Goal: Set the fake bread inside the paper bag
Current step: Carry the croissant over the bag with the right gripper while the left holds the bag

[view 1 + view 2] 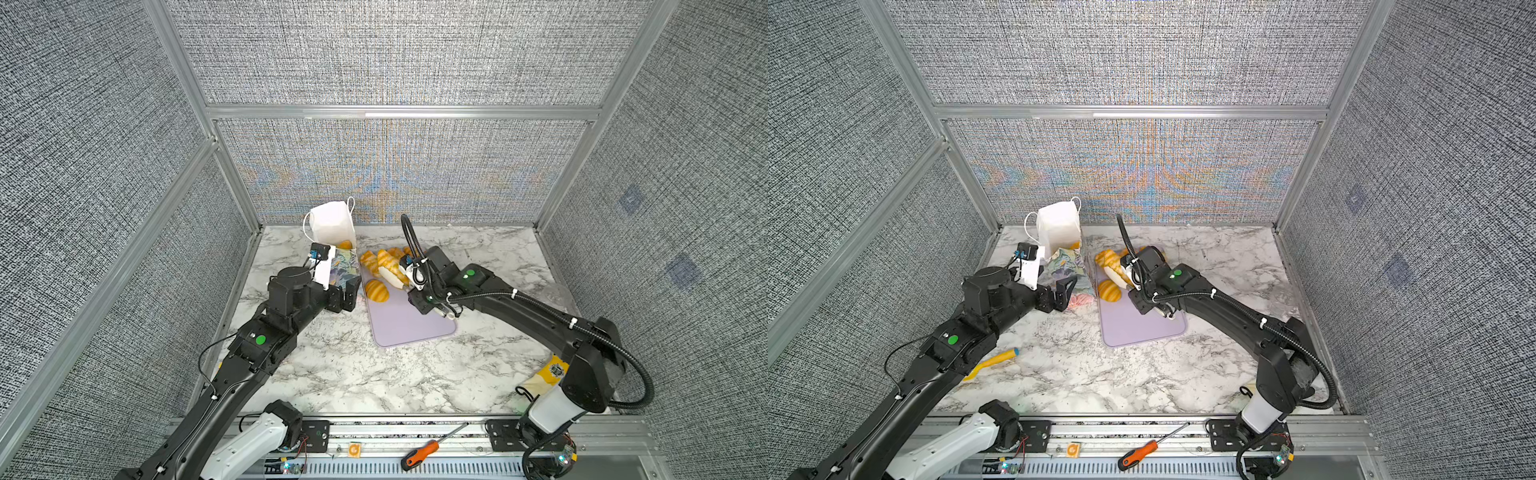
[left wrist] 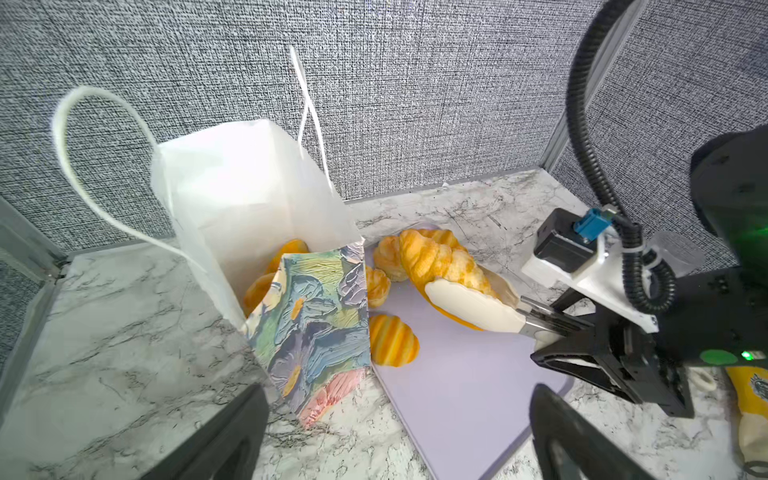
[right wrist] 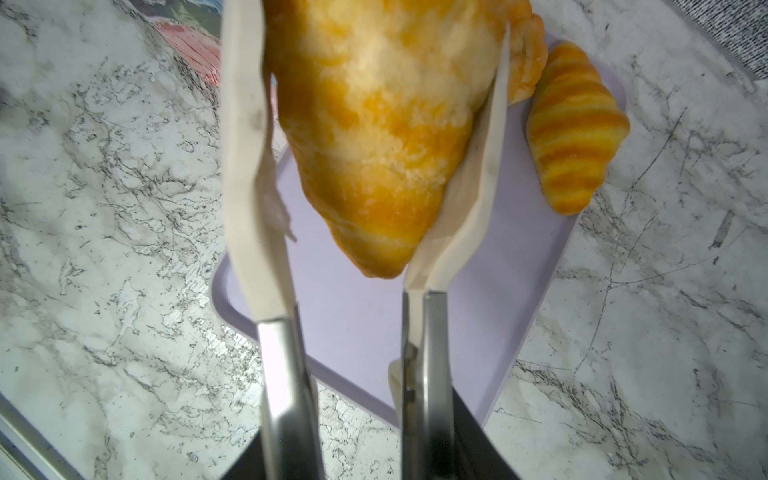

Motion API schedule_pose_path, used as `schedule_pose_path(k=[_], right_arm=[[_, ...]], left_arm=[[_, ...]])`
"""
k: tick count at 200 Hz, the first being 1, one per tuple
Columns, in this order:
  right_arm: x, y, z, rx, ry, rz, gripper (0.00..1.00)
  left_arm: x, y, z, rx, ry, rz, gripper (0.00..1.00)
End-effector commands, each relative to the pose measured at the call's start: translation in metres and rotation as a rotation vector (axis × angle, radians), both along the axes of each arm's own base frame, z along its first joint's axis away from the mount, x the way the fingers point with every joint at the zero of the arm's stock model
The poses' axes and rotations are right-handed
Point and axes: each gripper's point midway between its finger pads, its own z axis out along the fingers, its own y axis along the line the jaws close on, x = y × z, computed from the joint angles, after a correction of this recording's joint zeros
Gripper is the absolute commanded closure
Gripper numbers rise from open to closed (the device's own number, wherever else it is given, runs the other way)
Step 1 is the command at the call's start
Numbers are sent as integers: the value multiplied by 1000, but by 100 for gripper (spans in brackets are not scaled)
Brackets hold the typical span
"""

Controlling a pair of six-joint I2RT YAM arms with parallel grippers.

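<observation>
Right gripper (image 2: 555,338) is part-closed on the handles of steel tongs with cream silicone tips (image 3: 257,187); the tips clamp a large glossy golden-orange toy croissant (image 3: 374,124) from both sides, over the far half of the flat lilac plastic tray (image 1: 409,326). Left gripper (image 2: 399,440) stands wide open with nothing between its fingers, near the base of the tall floral-print paper bag with white lining (image 2: 316,316); contact cannot be told. Bag stands tilted on the white marble tabletop (image 1: 332,374), just beside the tray. Two pieces of bread (image 2: 286,253) lie inside it. Small striped croissant (image 1: 377,290) and more rolls (image 2: 386,257) are on the tray.
</observation>
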Motion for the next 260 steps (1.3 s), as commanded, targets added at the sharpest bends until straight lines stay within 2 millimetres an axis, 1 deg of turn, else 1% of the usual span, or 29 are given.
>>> schedule_pose_path(k=[1,74,102,153,181,227,260], right_arm=[[4,11,18,47,-44,-3,56],[2,36,56,162,-105,52,56],[0,46,70,210,-131,74,56],[0,68,85,252,-140,117,56],[-2,78,92,265,-150,141,56],[-6,87,109,301,-172,161,56],[3,97,122,314,-174,152,55]], left_arm=[[2,8,6,18,-22,17,0],[9,30,14,15,-29,80,0],[12,35,19,10,-38,85,0],[15,47,26,4,-50,110,0],[16,52,23,-3,-40,117,1],[17,61,19,-4,-29,137,0],[18,64,19,-5,-33,141,1]])
